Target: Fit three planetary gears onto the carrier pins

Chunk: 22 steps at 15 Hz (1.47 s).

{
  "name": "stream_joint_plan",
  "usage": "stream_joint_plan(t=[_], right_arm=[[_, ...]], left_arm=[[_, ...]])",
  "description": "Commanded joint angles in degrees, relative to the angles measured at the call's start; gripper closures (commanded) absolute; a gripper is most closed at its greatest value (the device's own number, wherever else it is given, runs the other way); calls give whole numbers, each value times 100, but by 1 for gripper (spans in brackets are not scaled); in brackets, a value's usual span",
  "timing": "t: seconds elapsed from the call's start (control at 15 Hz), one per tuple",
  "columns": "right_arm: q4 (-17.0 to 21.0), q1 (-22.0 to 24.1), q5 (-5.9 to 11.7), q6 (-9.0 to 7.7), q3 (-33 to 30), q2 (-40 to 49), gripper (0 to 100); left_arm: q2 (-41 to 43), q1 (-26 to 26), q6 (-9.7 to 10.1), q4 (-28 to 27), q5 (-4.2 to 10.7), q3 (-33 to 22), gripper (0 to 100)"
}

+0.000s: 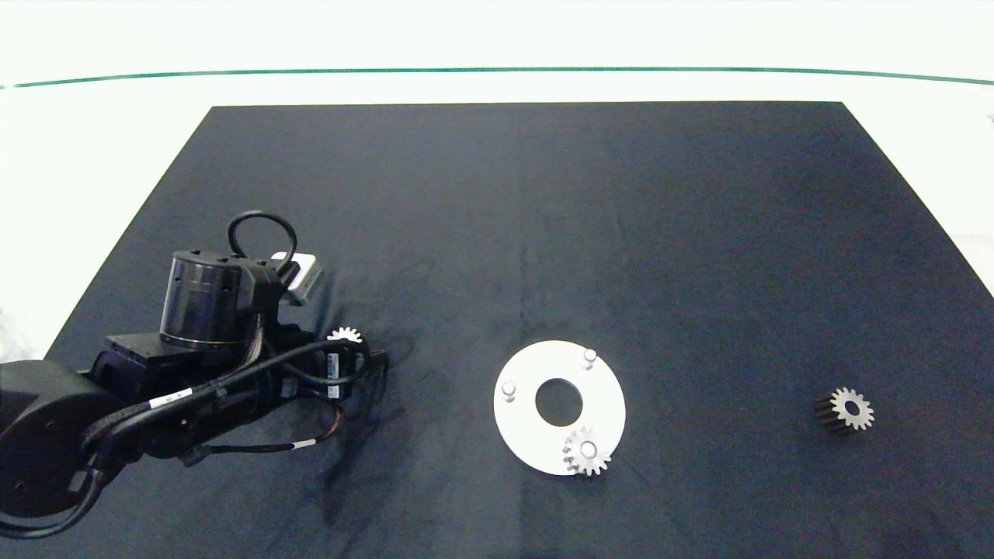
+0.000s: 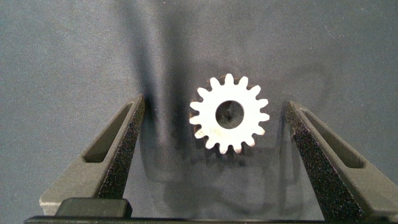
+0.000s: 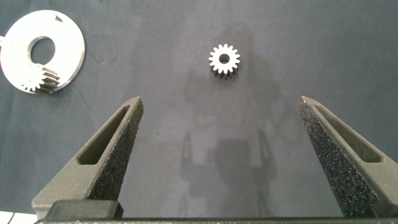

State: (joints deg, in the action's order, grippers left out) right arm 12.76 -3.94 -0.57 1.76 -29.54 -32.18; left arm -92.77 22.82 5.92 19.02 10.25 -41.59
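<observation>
One planetary gear (image 2: 229,114) lies flat on the black mat between the fingers of my left gripper (image 2: 216,103), which is open and clear of it on both sides. In the head view this gear (image 1: 344,335) peeks out beside the left arm (image 1: 210,365). The white carrier disc (image 1: 534,441) holds two bare carrier pins (image 1: 589,356) (image 1: 509,387) and a third pin wearing a gear (image 1: 587,452). Another gear (image 1: 848,409) lies alone at the right. My right gripper (image 3: 220,99) hovers open short of that gear (image 3: 224,60), with the disc (image 3: 68,43) off to one side.
A large black mat (image 1: 543,233) covers the white table, and a green line (image 1: 497,70) runs along the far side. The right arm is outside the head view.
</observation>
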Motion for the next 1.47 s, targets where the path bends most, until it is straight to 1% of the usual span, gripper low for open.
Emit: stream_joint_plan(t=[0.07, 0.73, 1.07, 1.4, 1.47], right_arm=[[-2, -2, -4, 0, 1, 2, 0], [7, -2, -4, 0, 1, 10, 0], [-2, -2, -4, 0, 1, 10, 0], [-2, -2, -4, 0, -8, 28, 0], [-2, -2, -4, 0, -8, 28, 0]], left_arm=[[-48, 47, 14, 5, 3, 11, 51], [-48, 117, 5, 5, 12, -7, 72], [31, 109, -48, -3, 29, -112, 72], [57, 100, -48, -12, 38, -218, 72], [92, 109, -74, -12, 91, -226, 72]])
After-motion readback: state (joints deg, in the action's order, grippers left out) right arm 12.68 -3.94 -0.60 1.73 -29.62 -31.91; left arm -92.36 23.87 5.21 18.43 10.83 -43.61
